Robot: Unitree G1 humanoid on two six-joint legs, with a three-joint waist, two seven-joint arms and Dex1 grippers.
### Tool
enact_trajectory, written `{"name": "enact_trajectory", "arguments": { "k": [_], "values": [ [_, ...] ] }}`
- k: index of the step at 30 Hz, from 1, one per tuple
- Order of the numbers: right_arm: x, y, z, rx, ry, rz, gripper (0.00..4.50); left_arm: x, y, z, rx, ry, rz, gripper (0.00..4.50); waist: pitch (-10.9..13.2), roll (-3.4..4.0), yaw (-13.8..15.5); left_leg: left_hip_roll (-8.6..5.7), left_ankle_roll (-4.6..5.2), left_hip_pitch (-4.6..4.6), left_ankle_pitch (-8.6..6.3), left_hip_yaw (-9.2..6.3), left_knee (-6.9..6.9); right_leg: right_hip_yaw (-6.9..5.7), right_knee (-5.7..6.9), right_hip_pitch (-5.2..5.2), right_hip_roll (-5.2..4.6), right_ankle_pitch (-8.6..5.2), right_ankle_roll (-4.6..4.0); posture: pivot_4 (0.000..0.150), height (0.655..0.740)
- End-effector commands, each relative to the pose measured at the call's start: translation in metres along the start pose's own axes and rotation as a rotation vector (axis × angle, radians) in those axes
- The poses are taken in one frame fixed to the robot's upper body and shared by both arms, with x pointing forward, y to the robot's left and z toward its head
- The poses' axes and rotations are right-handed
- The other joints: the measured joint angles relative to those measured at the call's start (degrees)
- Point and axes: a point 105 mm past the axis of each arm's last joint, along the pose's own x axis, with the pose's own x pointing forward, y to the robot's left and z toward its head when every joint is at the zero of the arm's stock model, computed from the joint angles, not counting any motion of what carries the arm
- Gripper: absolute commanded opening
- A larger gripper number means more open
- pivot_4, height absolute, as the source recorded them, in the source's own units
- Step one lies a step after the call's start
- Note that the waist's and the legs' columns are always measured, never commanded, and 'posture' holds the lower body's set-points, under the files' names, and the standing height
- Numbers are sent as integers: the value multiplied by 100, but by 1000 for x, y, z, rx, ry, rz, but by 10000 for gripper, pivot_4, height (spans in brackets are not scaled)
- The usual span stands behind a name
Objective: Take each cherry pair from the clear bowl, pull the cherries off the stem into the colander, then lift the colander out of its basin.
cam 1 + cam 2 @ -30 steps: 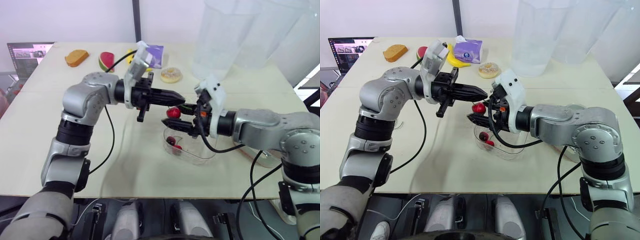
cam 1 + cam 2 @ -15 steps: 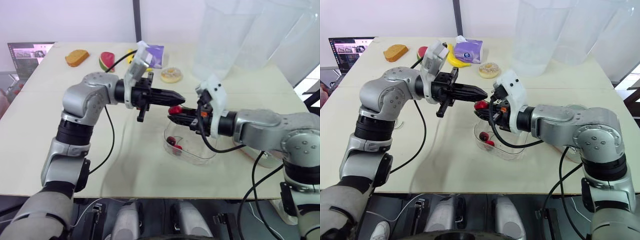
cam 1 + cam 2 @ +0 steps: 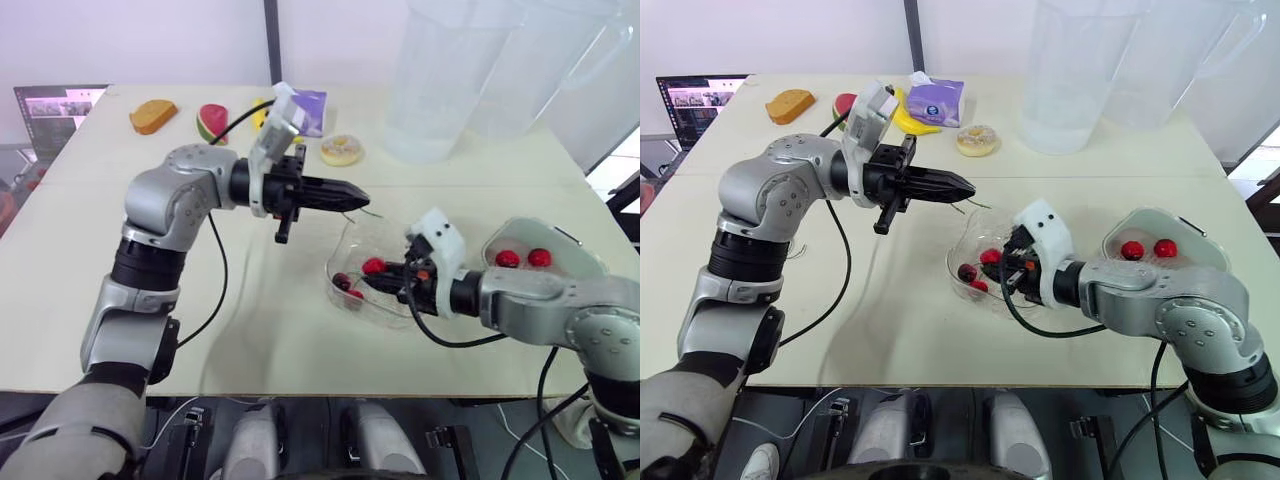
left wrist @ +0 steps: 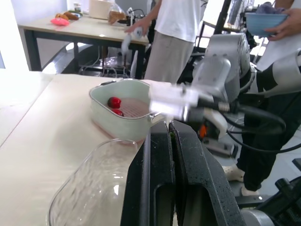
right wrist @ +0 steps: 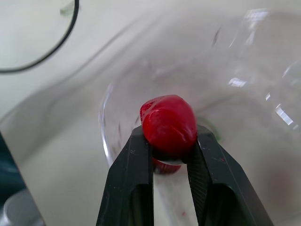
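My right gripper (image 5: 170, 137) is clamped on a cherry (image 5: 168, 125). Its fingers (image 5: 134, 174) are a cherry's width apart, and the fruit sits right at their tips, bulging above them. That hand is above the bowl (image 3: 352, 235), so the held cherry is over it, near the side facing my left arm. Two more cherries (image 3: 345, 283) lie on the bowl's floor below the held one.

My left gripper (image 3: 352, 197) hangs above the bowl's far rim with its fingers pressed together. A thin green stem (image 3: 368, 209) pokes out from their tip, well apart from the cherry in my right hand.

The colander (image 3: 572, 246) sits to the right of the bowl on the table (image 3: 260, 330), with two loose cherries (image 3: 507, 258) in it.
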Motion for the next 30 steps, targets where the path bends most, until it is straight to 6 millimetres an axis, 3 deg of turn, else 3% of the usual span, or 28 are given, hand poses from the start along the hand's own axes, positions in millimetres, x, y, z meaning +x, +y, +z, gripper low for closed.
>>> {"name": "enact_trajectory", "arguments": {
  "k": [1,3,5,9,11,14,17,22,27,30],
  "values": [
    [-24,-4,27,-24,-116,-25,4945,-3,-4,12,47,-14,-3,0,0,0,18,0,0,0,0,0,0,0,0,0,0,0,0,1500,7400],
    [-59,-29,36,-49,-130,-164,4945,-6,-4,12,41,-14,8,0,0,0,65,-2,0,-3,0,-1,0,-1,-1,0,-3,0,0,1500,7400],
    [-93,-57,30,-59,-78,-346,4945,-8,-4,11,35,-12,14,0,0,0,88,-7,5,-6,-3,-2,0,-3,-9,4,-7,-1,1,1500,7400],
    [-132,-82,19,-19,-55,-522,4945,-8,-7,9,26,-11,15,0,0,-1,82,-2,6,4,-4,-3,-1,-3,-19,20,0,0,1,1500,7400],
    [-145,-92,2,-4,3,-599,4945,-8,-8,8,22,-13,14,0,-1,1,48,-2,2,8,-1,-2,-1,-1,-10,18,1,-1,1,1500,7400],
    [-150,-99,-20,27,52,-651,4945,-7,-9,8,17,-17,14,0,-1,1,3,-2,-3,10,2,-5,-2,0,-9,20,6,-1,2,1500,7400],
    [-149,-105,-33,23,90,-681,18083,-6,-9,7,16,-19,13,0,-3,5,-10,-1,-6,13,3,-3,-2,3,-6,19,9,0,2,1500,7400],
    [-149,-102,-24,8,30,-658,43297,-6,-10,8,20,-20,12,0,-3,6,15,-3,-7,13,4,-3,-2,3,-6,19,8,-1,3,1500,7400],
    [-149,-86,13,-64,-111,-564,44219,-7,-10,8,19,-16,14,0,-3,6,16,-4,-7,12,4,-3,-2,3,-6,19,9,-1,4,1500,7400],
    [-131,-34,46,-209,-246,-284,44219,-10,-11,8,17,-13,16,0,-3,7,0,-3,-7,14,4,-3,-3,3,-6,19,10,-1,3,1500,7400]
  ]
}}
